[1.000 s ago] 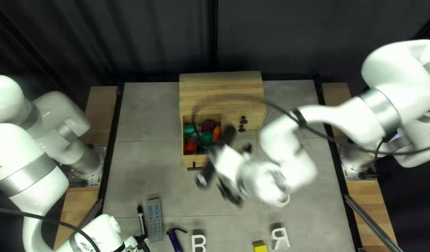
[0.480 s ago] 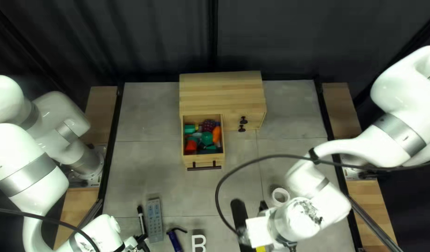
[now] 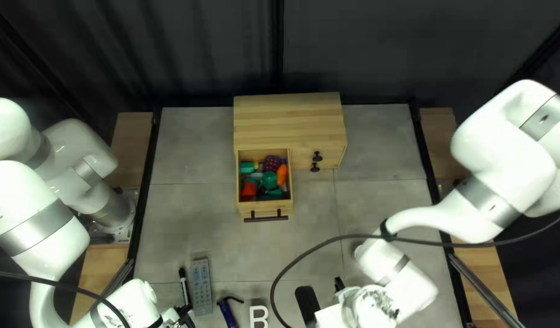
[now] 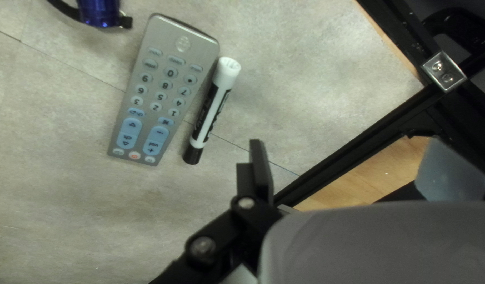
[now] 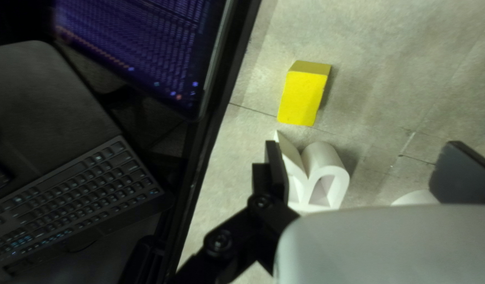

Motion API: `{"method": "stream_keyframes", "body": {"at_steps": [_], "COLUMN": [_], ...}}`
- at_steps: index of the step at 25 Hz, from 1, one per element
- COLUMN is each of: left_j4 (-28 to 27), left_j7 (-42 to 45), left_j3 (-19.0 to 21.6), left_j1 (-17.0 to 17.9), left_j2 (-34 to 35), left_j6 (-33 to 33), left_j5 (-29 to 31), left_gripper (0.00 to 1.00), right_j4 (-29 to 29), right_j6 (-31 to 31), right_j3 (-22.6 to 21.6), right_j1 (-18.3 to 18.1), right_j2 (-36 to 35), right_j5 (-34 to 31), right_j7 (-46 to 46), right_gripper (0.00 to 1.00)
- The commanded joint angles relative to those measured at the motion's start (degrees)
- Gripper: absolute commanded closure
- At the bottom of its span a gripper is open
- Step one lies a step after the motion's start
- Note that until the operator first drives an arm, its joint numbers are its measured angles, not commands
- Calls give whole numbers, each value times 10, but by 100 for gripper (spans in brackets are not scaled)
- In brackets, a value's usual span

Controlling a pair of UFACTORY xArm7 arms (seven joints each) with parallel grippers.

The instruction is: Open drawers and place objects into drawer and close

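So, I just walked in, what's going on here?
The right gripper is open over a white letter, with a yellow block nearby. The left gripper, also open, hangs near a marker and a remote. Neither holds anything. One drawer of the wooden cabinet is pulled out, colourful objects inside.

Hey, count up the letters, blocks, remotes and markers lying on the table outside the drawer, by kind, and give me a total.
Letters: 2, the white B and the white R
Blocks: 1, the yellow block
Remotes: 1, the grey remote
Markers: 1, the black-and-white marker
Total: 5
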State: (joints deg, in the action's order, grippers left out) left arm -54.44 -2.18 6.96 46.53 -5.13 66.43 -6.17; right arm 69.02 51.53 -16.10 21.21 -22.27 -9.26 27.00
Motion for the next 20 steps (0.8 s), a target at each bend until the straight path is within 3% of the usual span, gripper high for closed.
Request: {"method": "stream_keyframes", "body": {"at_steps": [1,20], "left_j4": [0,0], "left_j7": [0,0], "left_j3": [0,0], "left_j1": [0,0], "left_j2": [0,0], "left_j6": [0,0], "left_j5": [0,0], "left_gripper": [0,0], "right_j4": [7,17], "right_j6": [11,-24], "right_j3": [5,12], "right_j1": [6,27], "right_j2": [-8,-53], "right_j5": [-9,-36], "right_j7": [13,40], "right_gripper": [0,0]}}
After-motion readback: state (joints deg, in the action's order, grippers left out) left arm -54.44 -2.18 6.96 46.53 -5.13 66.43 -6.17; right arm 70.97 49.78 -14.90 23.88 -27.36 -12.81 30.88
